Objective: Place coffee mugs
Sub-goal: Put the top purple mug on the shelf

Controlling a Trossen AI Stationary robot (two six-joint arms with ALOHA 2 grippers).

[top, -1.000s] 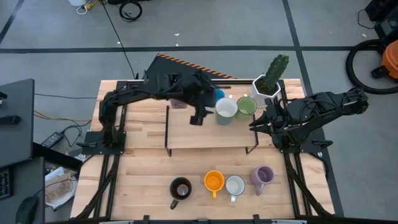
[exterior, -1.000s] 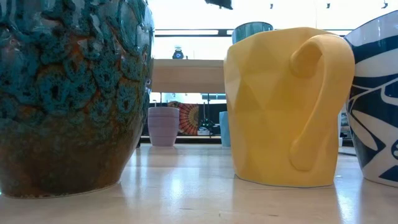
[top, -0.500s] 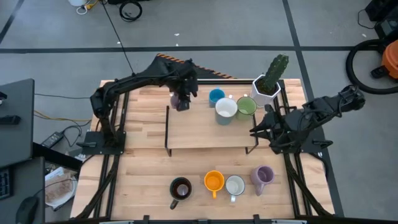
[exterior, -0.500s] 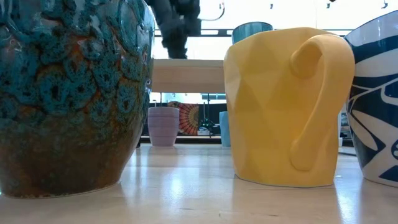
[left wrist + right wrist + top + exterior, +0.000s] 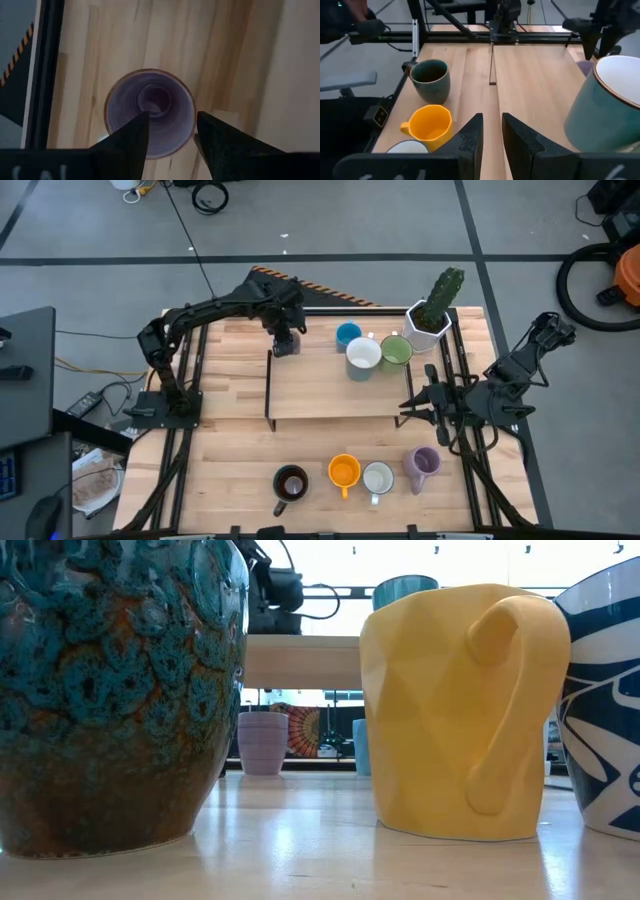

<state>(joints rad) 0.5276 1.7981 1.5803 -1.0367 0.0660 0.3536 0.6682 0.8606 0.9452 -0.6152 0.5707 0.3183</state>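
Near edge, four mugs are sitting in a row: dark mug with rough, bumpy teal-brown glaze, faceted orange mug, white mug, lavender mug. All are looking like rigid glazed ceramic, so I'm expecting them to be slick, chip-prone and fairly heavy for their size. Right gripper is waiting just beyond that row by the right end of the shelf, fingers slightly parted and carrying nothing. On the wooden shelf on thin black legs, another white mug and a green mug are standing touching, with a blue mug just behind them. Farthest out, left gripper is working over the second lavender mug, which is standing upright on the table by the shelf's far-left corner. This one is ribbed outside and smooth inside, with no handle showing from above. One finger is sitting over the bore and the other outside the wall, straddling the rim. I can't tell whether they're pinching yet. A wall pinch seems the right hold; I'd be squeezing gently and lifting straight up, since the glaze could slip and a tilt could knock the shelf edge. A white cactus pot is sitting at the far right.
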